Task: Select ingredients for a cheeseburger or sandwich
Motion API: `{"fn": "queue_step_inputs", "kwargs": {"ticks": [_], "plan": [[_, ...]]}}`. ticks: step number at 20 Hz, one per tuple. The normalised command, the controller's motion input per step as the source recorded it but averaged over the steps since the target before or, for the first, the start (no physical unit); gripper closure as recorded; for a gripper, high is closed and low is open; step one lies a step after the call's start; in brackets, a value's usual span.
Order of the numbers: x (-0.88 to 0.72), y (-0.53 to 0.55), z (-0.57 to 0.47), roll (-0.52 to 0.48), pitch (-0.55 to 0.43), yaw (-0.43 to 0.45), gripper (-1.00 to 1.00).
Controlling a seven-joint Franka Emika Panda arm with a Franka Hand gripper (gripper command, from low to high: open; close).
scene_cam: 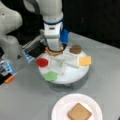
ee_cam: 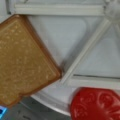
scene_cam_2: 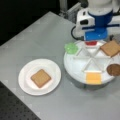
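Note:
A brown toast square (scene_cam: 79, 112) (scene_cam_2: 40, 78) lies alone on the white paper plate (scene_cam: 60, 105) (scene_cam_2: 27, 70); it is the only piece of the sandwich there. The round white divided tray (scene_cam: 75, 72) (scene_cam_2: 75, 67) holds the other ingredients: red tomato (scene_cam: 42, 62) (scene_cam_2: 91, 43) (ee_cam: 95, 105), green lettuce (scene_cam: 50, 75) (scene_cam_2: 70, 47), yellow cheese (scene_cam: 85, 60) (scene_cam_2: 93, 77), dark patty (scene_cam: 75, 49) (scene_cam_2: 114, 69) and a second toast (scene_cam: 53, 52) (scene_cam_2: 110, 48) (ee_cam: 22, 60). My gripper (scene_cam: 55, 48) (scene_cam_2: 96, 38) hangs over the tray's back edge, between that toast and the tomato. The wrist view shows no fingers.
The arm's grey base (scene_cam: 10, 37) and a dark box (scene_cam: 35, 50) stand at a front view's left, with a small orange item (scene_cam: 9, 79) below them. A dark perforated surface (scene_cam_2: 15, 107) borders the grey table at a front view's bottom left.

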Motion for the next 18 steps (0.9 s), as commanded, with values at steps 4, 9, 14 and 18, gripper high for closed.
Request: {"fn": "queue_step_inputs", "kwargs": {"ticks": [4, 9, 14, 18], "plan": [[0.45, -0.56, 0.34, 0.374, 0.407, -0.168, -1.00], [0.39, -0.40, 0.19, 0.447, 0.334, -0.122, -1.00], [0.23, -0.08, 0.09, 0.401, 0.176, -0.180, -1.00], [0.10, -0.13, 0.02, 0.368, 0.063, -0.212, -1.00]]}}
